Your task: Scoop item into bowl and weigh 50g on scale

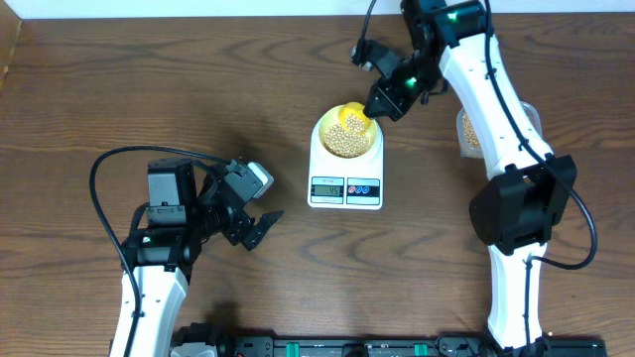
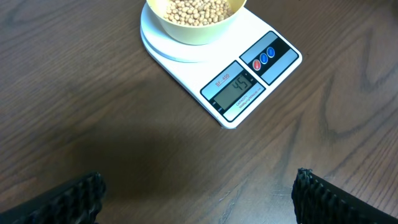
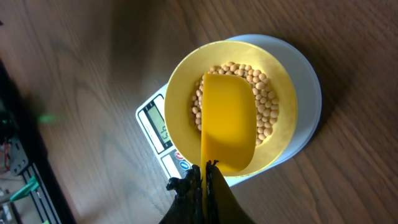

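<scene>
On wooden table [image 1: 149, 79], white digital scale [image 2: 249, 81] showing 45, carrying pale yellow bowl [image 2: 193, 32]. Over bowl, yellow scoop [image 3: 229, 121] clamped in closed right gripper [image 3: 207, 186]; left gripper [image 1: 264, 226] well aside, jaws wide apart. In bowl, tan soybeans [image 2: 196, 9].

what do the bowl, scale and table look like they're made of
Bowl: likely plastic, smooth matte pale yellow, thin even wall. Scale: probably moulded white plastic, faint sheen, rounded edges, printed button panel. Table: dark brown wood or wood-look laminate, visible grain; which one cannot be told.
</scene>
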Motion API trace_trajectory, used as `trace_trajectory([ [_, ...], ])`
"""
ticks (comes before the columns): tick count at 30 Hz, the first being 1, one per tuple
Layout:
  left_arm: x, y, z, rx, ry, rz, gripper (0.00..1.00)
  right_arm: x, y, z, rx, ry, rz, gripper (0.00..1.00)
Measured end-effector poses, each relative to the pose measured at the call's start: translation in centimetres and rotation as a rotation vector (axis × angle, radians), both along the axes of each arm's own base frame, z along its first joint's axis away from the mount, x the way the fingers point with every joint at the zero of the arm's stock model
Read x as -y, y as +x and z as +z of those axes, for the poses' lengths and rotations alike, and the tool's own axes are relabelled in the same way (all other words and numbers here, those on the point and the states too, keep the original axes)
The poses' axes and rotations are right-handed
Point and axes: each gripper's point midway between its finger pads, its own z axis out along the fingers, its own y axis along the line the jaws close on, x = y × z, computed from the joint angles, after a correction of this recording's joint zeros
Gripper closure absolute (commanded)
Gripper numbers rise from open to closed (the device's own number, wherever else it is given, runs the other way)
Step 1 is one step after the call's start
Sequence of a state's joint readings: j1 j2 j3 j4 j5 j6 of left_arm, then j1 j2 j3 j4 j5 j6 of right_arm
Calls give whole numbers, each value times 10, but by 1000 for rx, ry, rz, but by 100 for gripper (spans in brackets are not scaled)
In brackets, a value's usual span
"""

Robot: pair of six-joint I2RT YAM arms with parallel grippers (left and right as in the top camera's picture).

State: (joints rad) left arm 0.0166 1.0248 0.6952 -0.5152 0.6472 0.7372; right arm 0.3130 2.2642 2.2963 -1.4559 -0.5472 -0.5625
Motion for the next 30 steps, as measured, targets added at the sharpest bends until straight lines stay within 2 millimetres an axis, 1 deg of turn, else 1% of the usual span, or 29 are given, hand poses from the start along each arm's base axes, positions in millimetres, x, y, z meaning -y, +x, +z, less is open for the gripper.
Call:
trace_trajectory([
  [10, 0, 0, 0, 0, 0, 0, 2, 5, 2, -5, 21, -61, 3, 99],
  [25, 0, 0, 0, 0, 0, 0, 2, 2, 0, -3, 25, -37, 25, 99],
  [30, 0, 0, 0, 0, 0, 0, 2, 4, 1, -6, 35, -68, 26, 99],
])
